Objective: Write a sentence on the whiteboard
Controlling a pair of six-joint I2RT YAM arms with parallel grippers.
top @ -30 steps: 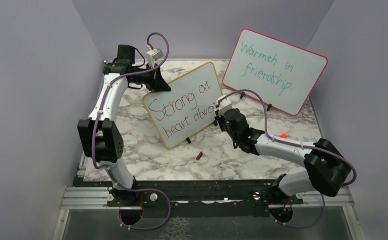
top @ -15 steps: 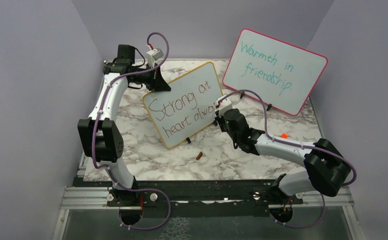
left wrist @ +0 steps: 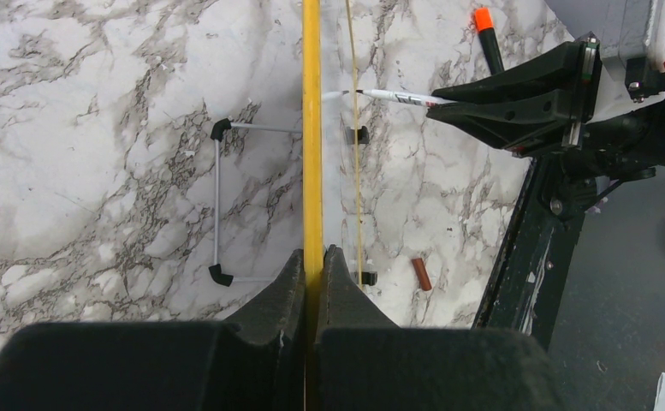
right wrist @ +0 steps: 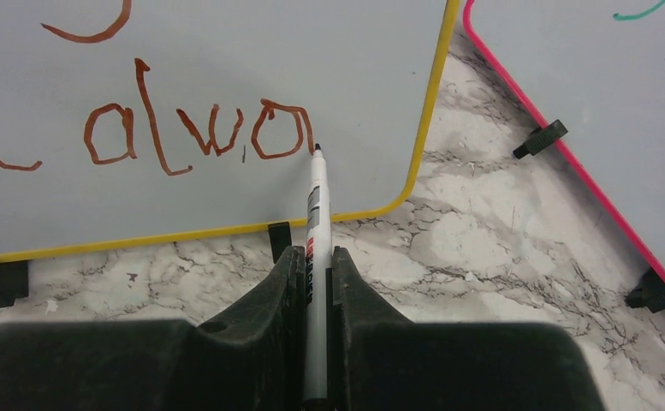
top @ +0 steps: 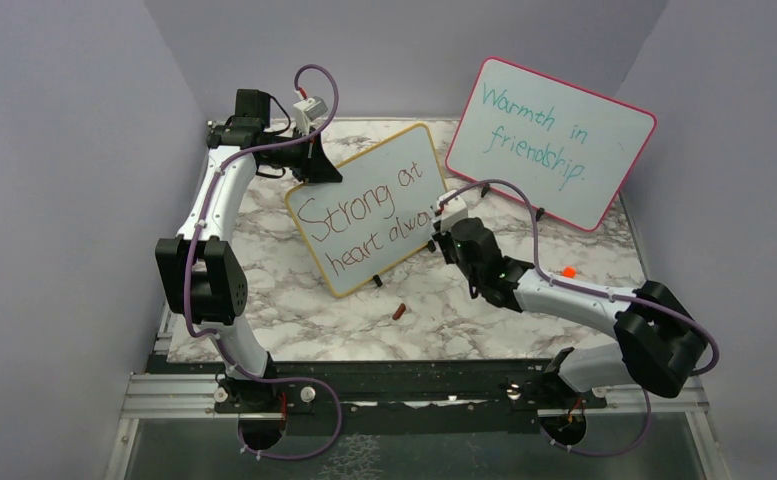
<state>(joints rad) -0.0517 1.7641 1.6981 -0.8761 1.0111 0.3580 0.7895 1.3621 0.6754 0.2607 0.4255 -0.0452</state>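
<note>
The yellow-framed whiteboard (top: pixel 389 158) stands tilted on the marble table. On it the dark red-brown sentence (top: pixel 364 205) reads "Strong at heart alwa". My left gripper (top: pixel 316 165) is shut on the board's upper left edge; the left wrist view shows the yellow frame (left wrist: pixel 311 128) pinched between its fingers (left wrist: pixel 290 282). My right gripper (right wrist: pixel 314 257) is shut on a white marker (right wrist: pixel 315 201). The marker's tip touches the board just right of the last "a" (right wrist: pixel 277 133), near the lower right corner. In the top view this gripper (top: pixel 442 222) sits at the board's right edge.
A pink-framed board (top: pixel 604 160) with teal words stands at the back right, its black feet (right wrist: pixel 541 139) close to my right gripper. A red-brown cap (top: pixel 399 311) lies in front of the whiteboard. An orange-capped marker (top: pixel 568 271) lies to the right. Walls close three sides.
My right gripper with the marker has shifted a little to the right and down along the board. The left arm and the board have not moved.
</note>
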